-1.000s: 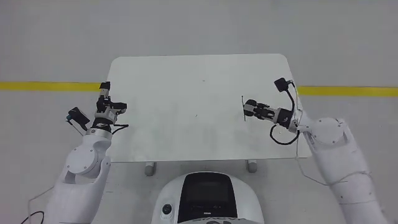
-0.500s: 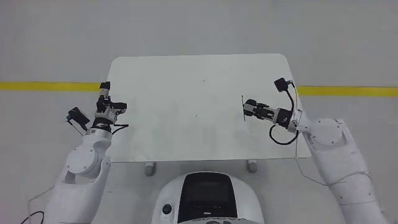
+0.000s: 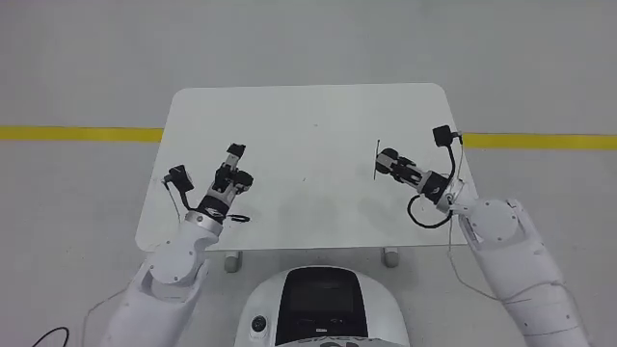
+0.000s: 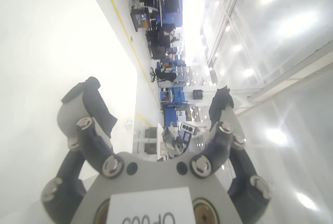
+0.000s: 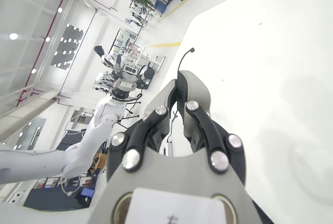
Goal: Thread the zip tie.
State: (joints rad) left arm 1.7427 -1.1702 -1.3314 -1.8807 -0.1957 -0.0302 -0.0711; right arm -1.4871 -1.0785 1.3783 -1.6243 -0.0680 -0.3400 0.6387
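Note:
A thin black zip tie point(image 3: 378, 161) stands pinched in my right gripper point(image 3: 382, 163), held above the right part of the white table point(image 3: 308, 125). The right wrist view has the zip tie point(image 5: 183, 57) curving out past the shut fingers point(image 5: 192, 84), its small head at the far end. My left gripper point(image 3: 234, 159) hangs over the left part of the table, open, with nothing between its fingers point(image 4: 89, 100). A wide stretch of bare tabletop lies between the two grippers.
The table's rounded edge point(image 5: 192, 22) borders a pale floor with a yellow line point(image 3: 58, 133). Another white robot point(image 5: 122, 84) and shelving stand far off in the room behind.
My left arm has swung in from beyond the table's left edge to over the tabletop. The right gripper has shifted slightly toward the far side, still holding the zip tie.

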